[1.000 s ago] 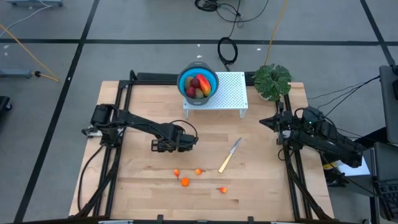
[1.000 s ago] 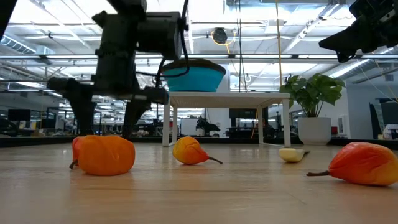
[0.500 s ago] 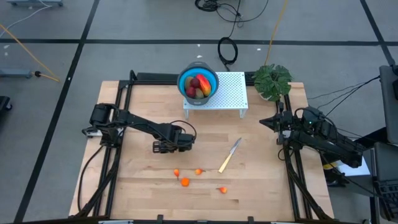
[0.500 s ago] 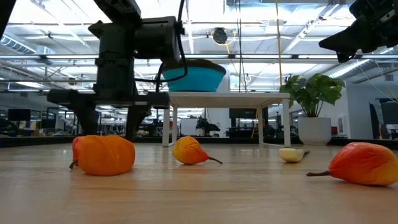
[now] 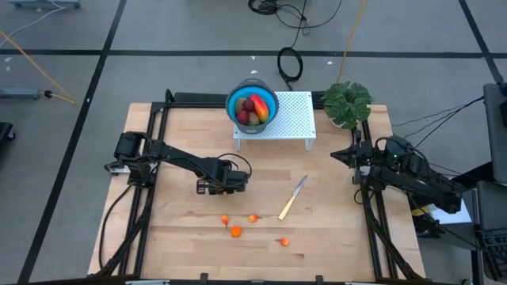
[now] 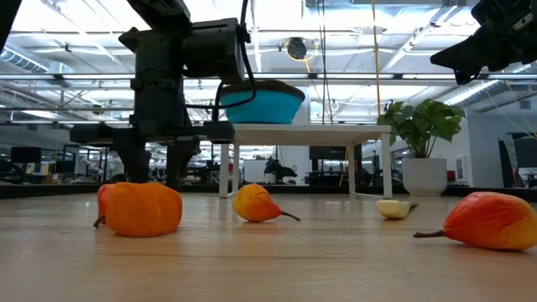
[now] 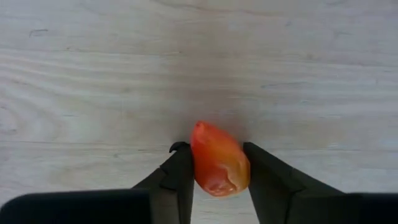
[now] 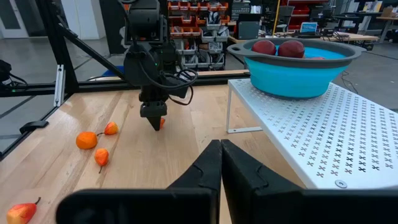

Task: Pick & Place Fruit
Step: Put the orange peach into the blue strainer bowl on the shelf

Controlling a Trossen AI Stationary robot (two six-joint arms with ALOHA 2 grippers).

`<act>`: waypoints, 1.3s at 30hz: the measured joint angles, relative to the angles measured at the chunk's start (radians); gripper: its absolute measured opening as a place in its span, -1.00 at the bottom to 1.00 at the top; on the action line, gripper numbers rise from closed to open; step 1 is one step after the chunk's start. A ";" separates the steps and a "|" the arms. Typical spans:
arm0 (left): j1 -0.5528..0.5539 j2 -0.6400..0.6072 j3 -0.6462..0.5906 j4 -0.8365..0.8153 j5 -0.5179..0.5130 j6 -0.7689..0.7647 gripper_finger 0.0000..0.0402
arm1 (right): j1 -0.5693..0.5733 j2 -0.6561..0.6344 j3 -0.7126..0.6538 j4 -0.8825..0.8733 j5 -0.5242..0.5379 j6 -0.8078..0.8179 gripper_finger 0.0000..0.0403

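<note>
The fingers of the left gripper (image 7: 217, 171), spread wide a second ago, are now drawn in against both sides of a small orange fruit (image 7: 219, 159) lying on the counter (image 7: 93, 74). In the low view the fingers that stood apart are seen brought close together, low over the wood. The fruit is thus clasped but not yet lifted; a grasp is judged to be just completed, so the carry to the bowl can follow.

The clasped fruit is a tiny, glossy, red-orange piece, tapered at one end and rounder at the other, in touch with both finger pads.

Nearer the front of the counter, four more orange fruits (image 5: 235, 231) are scattered, well apart from the left gripper (image 5: 224, 184); a knife (image 5: 291, 198) lies just beside them.

Farther back, a blue bowl (image 5: 272, 99) is set on a white rack (image 5: 297, 119), and red and brown-green fruit (image 5: 252, 107) is already held in it. A plant (image 5: 346, 101) stands beside the rack.

The right gripper (image 8: 219, 163) is kept clenched on nothing, parked at the right edge of the counter.
</note>
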 joint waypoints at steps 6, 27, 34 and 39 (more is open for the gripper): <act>0.000 -0.049 -0.008 -0.032 -0.057 0.038 -0.50 | 0.000 0.000 0.000 0.000 0.000 0.000 -0.98; -0.148 -0.564 -0.003 0.557 -0.570 0.936 -0.40 | 0.000 0.000 0.000 0.000 0.000 0.015 -0.98; -0.164 -0.568 -0.003 0.854 -0.451 1.276 -0.40 | 0.000 0.000 0.000 0.000 0.000 0.015 -0.98; -0.164 -0.568 -0.003 1.036 -0.271 1.451 -0.40 | 0.000 0.000 0.000 0.000 0.000 0.015 -0.98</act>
